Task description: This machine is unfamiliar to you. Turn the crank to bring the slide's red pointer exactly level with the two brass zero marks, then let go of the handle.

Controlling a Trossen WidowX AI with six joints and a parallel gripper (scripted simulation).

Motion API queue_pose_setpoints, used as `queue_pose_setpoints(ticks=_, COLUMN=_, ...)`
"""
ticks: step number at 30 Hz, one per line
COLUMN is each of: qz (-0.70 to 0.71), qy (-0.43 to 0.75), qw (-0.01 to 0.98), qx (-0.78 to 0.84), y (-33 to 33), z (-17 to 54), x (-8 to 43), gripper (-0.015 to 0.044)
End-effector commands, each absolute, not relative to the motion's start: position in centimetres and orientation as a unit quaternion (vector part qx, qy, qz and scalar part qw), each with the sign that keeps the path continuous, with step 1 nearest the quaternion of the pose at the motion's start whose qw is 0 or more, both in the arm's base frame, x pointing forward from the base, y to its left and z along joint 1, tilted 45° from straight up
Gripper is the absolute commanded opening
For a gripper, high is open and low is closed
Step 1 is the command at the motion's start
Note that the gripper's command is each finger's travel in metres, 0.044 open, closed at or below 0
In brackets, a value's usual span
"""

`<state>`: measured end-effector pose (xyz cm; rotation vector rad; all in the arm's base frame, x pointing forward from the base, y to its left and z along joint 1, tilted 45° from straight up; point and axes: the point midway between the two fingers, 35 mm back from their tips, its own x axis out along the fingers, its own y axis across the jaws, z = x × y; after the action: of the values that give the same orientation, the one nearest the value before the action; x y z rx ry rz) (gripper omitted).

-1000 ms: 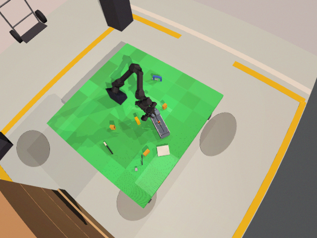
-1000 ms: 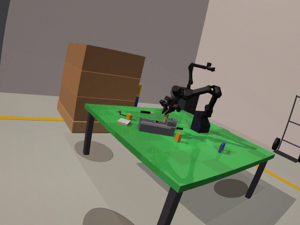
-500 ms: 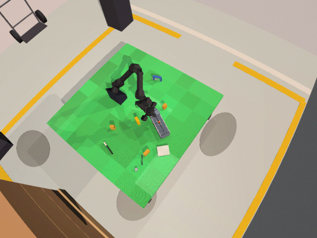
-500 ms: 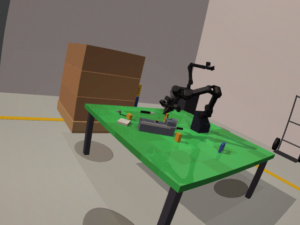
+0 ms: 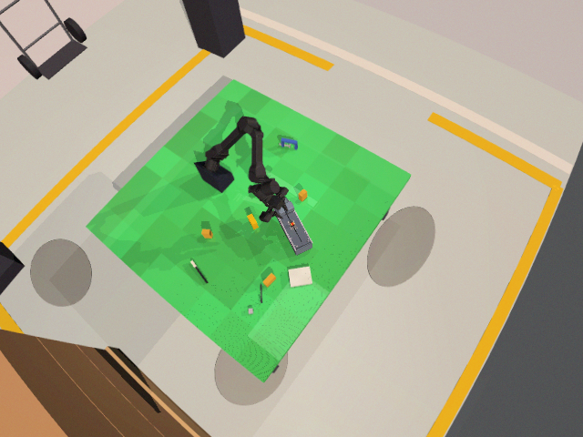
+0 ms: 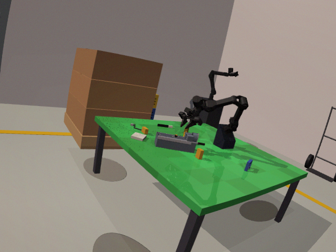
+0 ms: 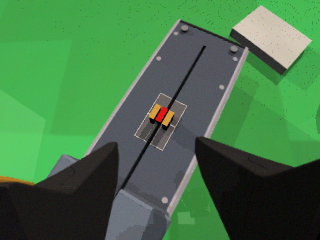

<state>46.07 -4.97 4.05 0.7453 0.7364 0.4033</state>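
The machine [image 5: 304, 245] [image 6: 173, 143] [image 7: 200, 90] is a long grey box with a slot along its top and a raised grey housing [image 6: 191, 136] [image 7: 135, 215] at the arm's end. In the wrist view the red pointer [image 7: 161, 114] sits between two brass marks [image 7: 155, 112] [image 7: 168, 119] and looks about in line with them; exact level is too fine to tell. A black handle [image 6: 201, 143] sticks out at the housing end in the exterior view. My gripper [image 6: 185, 127] [image 7: 157, 147] is part open and empty above the housing end, clear of the handle.
A white block [image 5: 300, 276] [image 6: 138, 136] [image 7: 270, 39] lies beyond the machine's far end. Orange blocks [image 5: 302, 195] [image 5: 252, 221] stand on either side of the machine. A blue bracket [image 5: 289, 143] [image 6: 248, 165] and a black-and-white stick [image 5: 199, 271] [image 6: 163, 125] lie farther off.
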Motion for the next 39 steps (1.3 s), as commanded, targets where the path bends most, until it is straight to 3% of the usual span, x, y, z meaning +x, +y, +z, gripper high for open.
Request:
queue_pose_setpoints(ticks=1, qz=0.191, qy=0.349, qw=0.847, qx=0.353, y=-4.97, z=4.04, x=46.08, gripper=0.0289)
queue_pose_setpoints(ticks=6, qz=0.191, qy=0.349, qw=0.847, qx=0.353, y=-4.97, z=4.04, x=46.08, gripper=0.0420)
queue_pose_setpoints(ticks=8, qz=0.191, qy=0.349, qw=0.847, qx=0.353, y=-4.97, z=4.04, x=46.08, gripper=0.0440)
queue_pose_setpoints(ticks=25, qz=0.191, qy=0.349, qw=0.847, qx=0.353, y=-4.97, z=4.04, x=46.08, gripper=0.0000)
queue_pose_setpoints(ticks=39, qz=0.191, qy=0.349, qw=0.847, qx=0.353, y=-4.98, z=4.04, x=46.08, gripper=0.0000)
